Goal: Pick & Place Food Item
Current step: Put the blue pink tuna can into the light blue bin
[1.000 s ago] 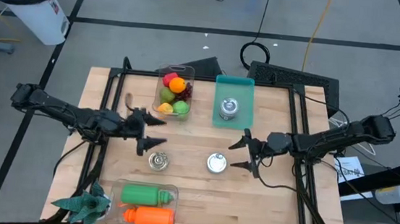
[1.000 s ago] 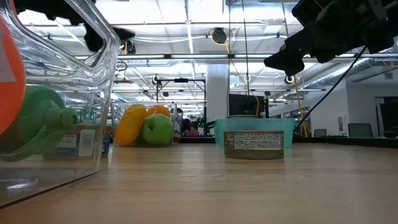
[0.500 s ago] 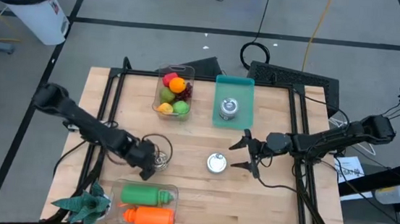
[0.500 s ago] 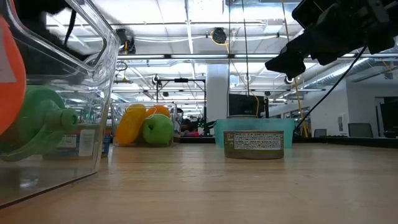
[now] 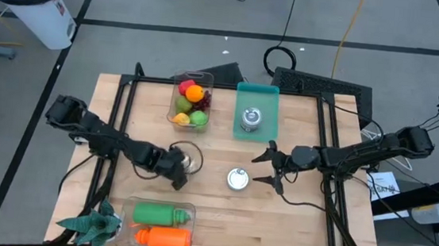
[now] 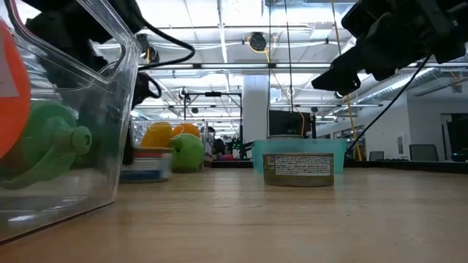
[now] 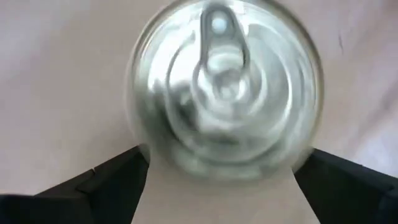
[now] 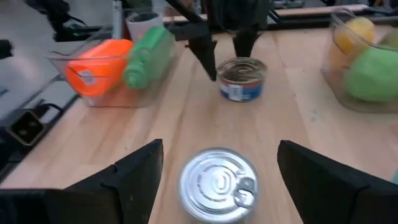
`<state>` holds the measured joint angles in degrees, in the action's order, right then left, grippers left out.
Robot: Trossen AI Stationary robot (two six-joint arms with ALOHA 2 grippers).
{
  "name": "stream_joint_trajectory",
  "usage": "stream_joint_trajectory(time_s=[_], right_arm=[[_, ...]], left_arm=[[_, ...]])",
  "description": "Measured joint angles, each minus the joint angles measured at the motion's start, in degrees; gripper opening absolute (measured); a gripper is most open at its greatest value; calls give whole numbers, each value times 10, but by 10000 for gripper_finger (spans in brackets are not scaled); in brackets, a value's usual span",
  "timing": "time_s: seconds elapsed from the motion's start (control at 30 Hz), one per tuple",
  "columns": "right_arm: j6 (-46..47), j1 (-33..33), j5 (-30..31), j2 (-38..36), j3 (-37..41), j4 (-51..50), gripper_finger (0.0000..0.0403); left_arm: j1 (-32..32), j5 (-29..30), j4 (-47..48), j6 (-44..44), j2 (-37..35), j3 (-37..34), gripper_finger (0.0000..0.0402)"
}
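A low tin can with a blue label [image 5: 192, 162] stands on the wooden table [image 5: 290, 225], also seen in the low view [image 6: 146, 164] and in the right wrist view [image 8: 241, 79]. My left gripper [image 5: 181, 172] tips steeply down over it, open, its fingers on either side of the can's top [image 7: 227, 93]. A second tin can [image 5: 237, 179] stands mid-table. My right gripper [image 5: 267, 165] hovers open just right of that can and well above it [image 6: 333, 73]; the can [image 8: 217, 186] shows below the gap between its fingers. My left gripper comes at the blue-labelled can from above, slanting in from the table's left. One finger [image 8: 208, 59] reaches down beside the can's wall, the other [image 8: 245, 43] ends over its rim. Whether either finger touches the can, I cannot tell. The can stands upright on the table.
A clear box of fruit [image 5: 191, 101] and a teal tray [image 5: 270, 95] holding a third can [image 5: 250, 119] stand at the far middle. A clear box with a green and an orange bottle [image 5: 161, 225] lies near the front edge, a green toy plant [image 5: 91, 223] left of it.
My left gripper has swung from level to steeply downward and dropped almost straight down, ending over the blue-labelled can. The can now stands a little farther toward the right and far side than before. My right gripper has kept still.
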<state>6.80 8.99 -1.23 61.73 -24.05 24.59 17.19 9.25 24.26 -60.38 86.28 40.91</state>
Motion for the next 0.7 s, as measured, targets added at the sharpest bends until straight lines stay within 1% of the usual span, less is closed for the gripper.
stream_joint_trajectory(time_s=[0.03, 0.1, 0.27, 0.33, 0.4, 0.57, 0.63, 0.7], right_arm=[[0, 0, 8, 0, 0, -4, 297], [0, 0, 20, 0, 0, -9, 297], [0, 0, 29, 0, 0, -14, 297], [0, 1, 28, 0, 0, -15, 297], [0, 1, 28, 0, 0, -19, 297], [32, 1, 27, 0, 0, -45, 297], [44, 5, 29, 1, 5, -58, 297], [53, 12, 35, 9, 15, -55, 297]], left_arm=[[-8, 12, -10, 14, -1, 0, 390], [-23, 9, -43, 58, 1, -1, 390], [-62, 4, -203, 181, 24, 0, 390], [-74, -12, -259, 218, 44, 0, 390], [-87, -28, -292, 238, 64, 0, 390], [-107, -87, -390, 245, 133, 1, 390], [-107, -101, -411, 247, 154, 13, 390], [-102, -101, -412, 256, 175, 29, 390]])
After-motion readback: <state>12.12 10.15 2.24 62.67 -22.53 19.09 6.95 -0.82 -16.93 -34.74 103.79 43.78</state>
